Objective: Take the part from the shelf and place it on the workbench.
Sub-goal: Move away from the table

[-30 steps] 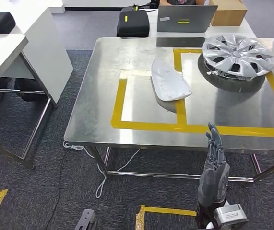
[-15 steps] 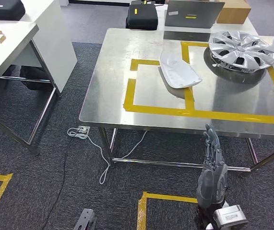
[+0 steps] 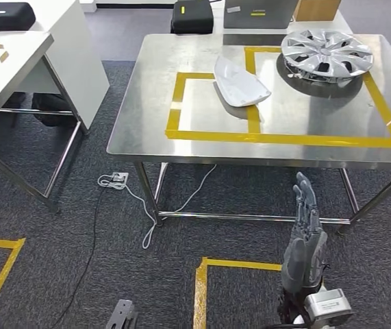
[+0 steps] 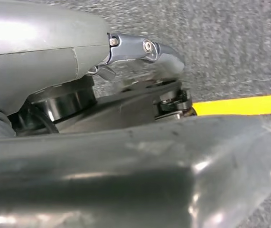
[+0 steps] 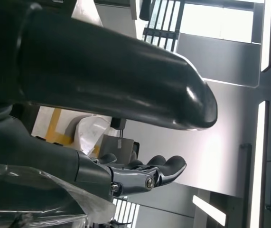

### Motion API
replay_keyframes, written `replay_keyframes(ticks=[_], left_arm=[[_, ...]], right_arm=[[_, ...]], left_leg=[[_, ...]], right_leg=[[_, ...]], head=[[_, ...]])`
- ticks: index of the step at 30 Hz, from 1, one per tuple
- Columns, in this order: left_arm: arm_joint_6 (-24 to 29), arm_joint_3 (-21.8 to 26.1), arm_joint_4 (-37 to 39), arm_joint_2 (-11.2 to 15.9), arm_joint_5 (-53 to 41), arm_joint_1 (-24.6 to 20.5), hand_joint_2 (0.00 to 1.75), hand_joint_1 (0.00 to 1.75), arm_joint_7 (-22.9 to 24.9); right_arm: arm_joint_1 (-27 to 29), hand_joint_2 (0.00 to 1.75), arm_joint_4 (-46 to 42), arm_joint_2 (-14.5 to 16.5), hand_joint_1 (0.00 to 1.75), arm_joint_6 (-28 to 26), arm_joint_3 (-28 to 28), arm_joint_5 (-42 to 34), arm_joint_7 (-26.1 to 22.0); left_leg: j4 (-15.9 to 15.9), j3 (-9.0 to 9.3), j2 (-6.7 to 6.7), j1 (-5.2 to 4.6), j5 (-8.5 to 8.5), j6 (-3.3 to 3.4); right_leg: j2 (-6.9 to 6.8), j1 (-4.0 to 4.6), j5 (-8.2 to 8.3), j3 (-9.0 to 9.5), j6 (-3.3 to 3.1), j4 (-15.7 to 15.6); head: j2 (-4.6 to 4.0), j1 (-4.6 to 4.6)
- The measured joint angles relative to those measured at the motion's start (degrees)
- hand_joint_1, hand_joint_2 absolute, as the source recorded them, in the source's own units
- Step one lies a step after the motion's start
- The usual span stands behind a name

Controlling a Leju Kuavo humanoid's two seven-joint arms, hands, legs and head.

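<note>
The steel desk (image 3: 146,116) carried two things inside its yellow tape outlines (image 3: 286,139). The white part (image 3: 240,83) lay near the middle of the desk towards the far edge, resting across the tape line that divided the two marked fields — one end over the left-hand field. The silver wheel cover (image 3: 326,53) sat flat by the far right corner, well apart from the part.

The right hand (image 3: 304,236) hung below the desk's near edge, over the carpet — its fingers (image 3: 303,199) straight, close together and holding nothing. The left hand (image 4: 90,61) showed above grey carpet; whether its fingers were spread or curled could not be told.

A white cable (image 3: 146,205) trailed on the floor beneath the desk's near left corner.
</note>
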Motion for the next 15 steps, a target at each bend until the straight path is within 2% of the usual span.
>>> replay_keyframes(ticks=[1, 2, 3, 4, 5, 6, 8, 9, 10, 11, 12, 14, 15], left_arm=[[0.00, 0.00, 0.00, 0.02, 0.02, 0.01, 0.00, 0.00, 0.01], [0.00, 0.00, 0.00, 0.04, 0.05, 0.04, 0.00, 0.00, 0.01], [0.00, 0.00, 0.00, 0.05, 0.09, 0.06, 0.00, 0.00, 0.02], [0.00, 0.00, 0.00, 0.09, 0.15, 0.07, 0.00, 0.00, 0.02], [0.01, 0.00, 0.00, 0.14, 0.21, 0.05, 0.00, 0.00, 0.02], [0.01, 0.00, 0.00, 0.19, 0.30, 0.03, 0.00, 0.00, 0.02], [0.02, 0.00, 0.00, 0.26, 0.44, 0.06, 0.00, 0.00, 0.02], [0.03, 0.00, 0.00, 0.27, 0.48, 0.12, 0.00, 0.00, 0.02], [0.03, 0.00, 0.00, 0.27, 0.48, 0.16, 0.00, 0.00, 0.03], [0.03, 0.01, 0.00, 0.27, 0.48, 0.18, 0.00, 0.00, 0.03], [0.03, 0.02, 0.00, 0.26, 0.48, 0.18, 0.00, 0.00, 0.04], [0.03, 0.02, 0.00, 0.25, 0.48, 0.17, 0.00, 0.00, 0.04], [0.02, 0.02, 0.00, 0.24, 0.50, 0.19, 0.00, 0.00, 0.04]], right_arm=[[0.00, 0.00, 0.02, 0.00, 0.00, 0.03, 0.00, 0.00, 0.11], [-0.02, 0.00, 0.03, 0.00, 0.00, 0.05, 0.00, 0.00, 0.24], [-0.05, 0.00, 0.04, 0.00, 0.00, 0.06, 0.00, -0.01, 0.31], [-0.09, 0.00, 0.04, 0.00, 0.00, 0.06, 0.00, -0.01, 0.37], [-0.15, 0.00, 0.04, 0.00, 0.00, 0.06, 0.01, -0.01, 0.41], [-0.21, 0.00, 0.04, 0.00, 0.00, 0.06, 0.01, -0.01, 0.43], [-0.31, 0.00, 0.04, 0.00, 0.00, 0.06, 0.05, 0.00, 0.49], [-0.31, 0.00, 0.04, 0.00, 0.00, 0.06, 0.07, 0.01, 0.50], [-0.31, 0.00, 0.04, 0.00, 0.00, 0.04, 0.09, 0.02, 0.53], [-0.30, 0.00, 0.04, 0.00, 0.00, 0.02, 0.10, 0.02, 0.55], [-0.30, 0.00, 0.05, 0.00, 0.00, -0.01, 0.11, 0.03, 0.56], [-0.29, 0.00, 0.10, 0.00, 0.00, -0.07, 0.14, 0.02, 0.61], [-0.27, 0.00, 0.14, 0.00, 0.00, -0.09, 0.15, 0.02, 0.63]], left_leg=[[1.31, 0.65, 0.00, 0.06, 0.46, -0.04], [0.46, 2.19, 0.00, 0.09, 1.85, 0.04], [-2.53, 4.68, -0.02, 0.09, 3.46, 0.26], [-6.74, 7.63, -0.09, 0.06, 4.35, 0.59], [-10.95, 10.34, -0.18, -0.03, 4.59, 0.95], [-14.14, 12.20, -0.26, -0.17, 4.36, 1.30], [-16.44, 13.07, -0.33, -0.53, 4.04, 1.94], [-16.81, 12.73, -0.29, -0.56, 4.47, 2.38], [-17.12, 12.33, -0.18, -0.53, 5.12, 2.87], [-17.44, 11.82, -0.07, -0.44, 5.84, 3.42], [-17.72, 11.16, 0.05, -0.34, 6.60, 3.88], [-17.60, 9.48, 0.17, -0.41, 7.88, 4.35], [-17.48, 8.55, 0.22, -0.46, 8.52, 4.37]], right_leg=[[-0.02, 0.01, 0.58, -0.82, 0.05, 0.21], [-0.03, 0.02, 1.06, -1.70, 0.12, 0.49], [-0.04, 0.02, 1.45, -2.51, 0.22, 0.82], [-0.04, 0.02, 1.79, -3.23, 0.36, 1.16], [-0.05, 0.08, 2.08, -3.76, 0.54, 1.45], [-0.08, 0.10, 2.47, -4.16, 0.83, 1.63], [-0.15, 0.03, 3.40, -4.71, 1.54, 1.63], [-0.16, -0.06, 3.68, -4.97, 1.94, 1.59], [-0.08, -0.12, 3.24, -5.33, 2.27, 1.85], [0.07, -0.12, 1.81, -5.94, 2.52, 2.79], [0.23, -0.11, -0.57, -6.78, 2.72, 4.84], [0.43, -0.12, -6.00, -8.72, 3.01, 11.78], [0.43, -0.12, -7.45, -9.25, 3.16, 15.32]], head=[[0.00, -0.01], [0.00, -0.01], [0.00, -0.01], [0.00, -0.01], [0.00, 0.03], [0.00, 0.04], [0.01, 0.04], [0.01, 0.03], [0.02, 0.06], [0.01, 0.10], [0.00, 0.14], [0.01, 0.15], [0.01, 0.14]])
